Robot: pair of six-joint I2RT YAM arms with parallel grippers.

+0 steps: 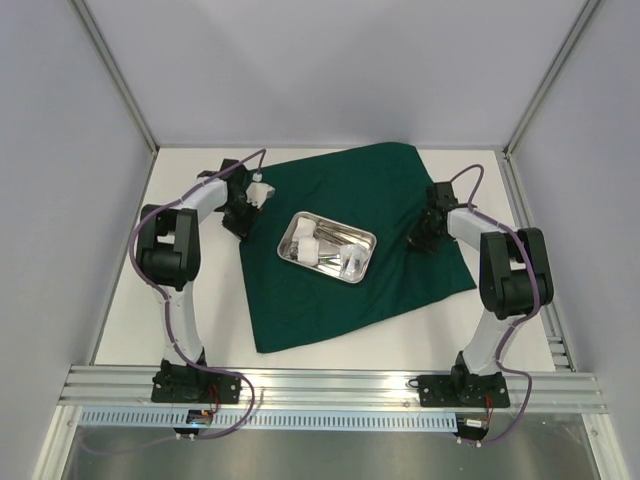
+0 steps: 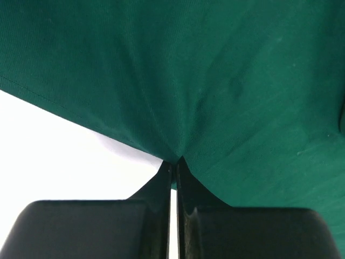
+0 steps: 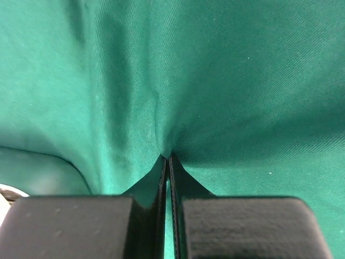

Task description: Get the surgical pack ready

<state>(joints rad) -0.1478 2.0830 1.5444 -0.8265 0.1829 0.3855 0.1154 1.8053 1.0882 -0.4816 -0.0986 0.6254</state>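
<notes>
Right, nearest the arm bases the dark green cloth (image 1: 330,300) lies flat and unfolded on the table (image 1: 130,330). Moving up, the left gripper (image 2: 173,164) is clamped on its left edge, the right gripper (image 3: 167,159) pinched on its right side. Between them sits the steel tray (image 1: 288,250), gauze (image 1: 305,232) and instruments (image 1: 343,237) loaded. Far corner flat: loading looks done, wrapping is all ahead.

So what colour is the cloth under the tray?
Plain dark green cloth, best in the top view.
</notes>
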